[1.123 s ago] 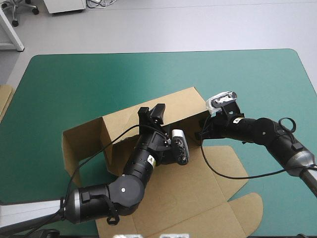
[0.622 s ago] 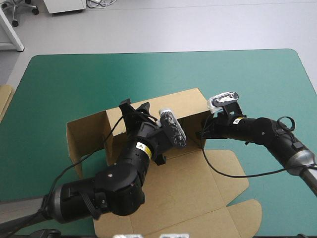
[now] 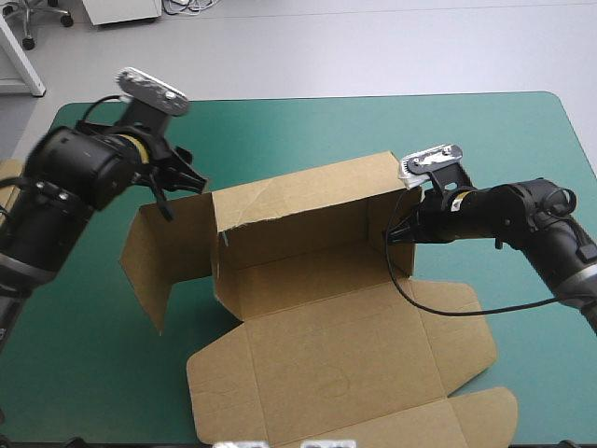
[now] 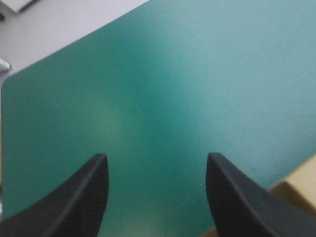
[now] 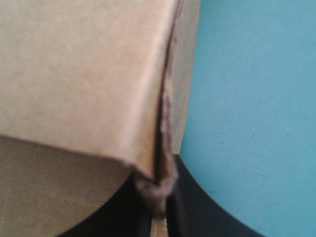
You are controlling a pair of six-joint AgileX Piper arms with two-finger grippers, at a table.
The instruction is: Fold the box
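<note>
Box (image 3: pixel 317 355) stands mid bench (image 3: pixel 485 140), far edge clear; right pincer (image 5: pixel 160 207) clamps its wall; left pincer (image 4: pixel 156 157), spread, withdrew far-left.

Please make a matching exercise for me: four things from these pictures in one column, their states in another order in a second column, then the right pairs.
1 left hand
2 right hand
3 back wall
4 lid

a lies flat
b open, over bare teal-green cover
c stands upright
d shut on the box

Pairs: 1-b, 2-d, 3-c, 4-a
</note>
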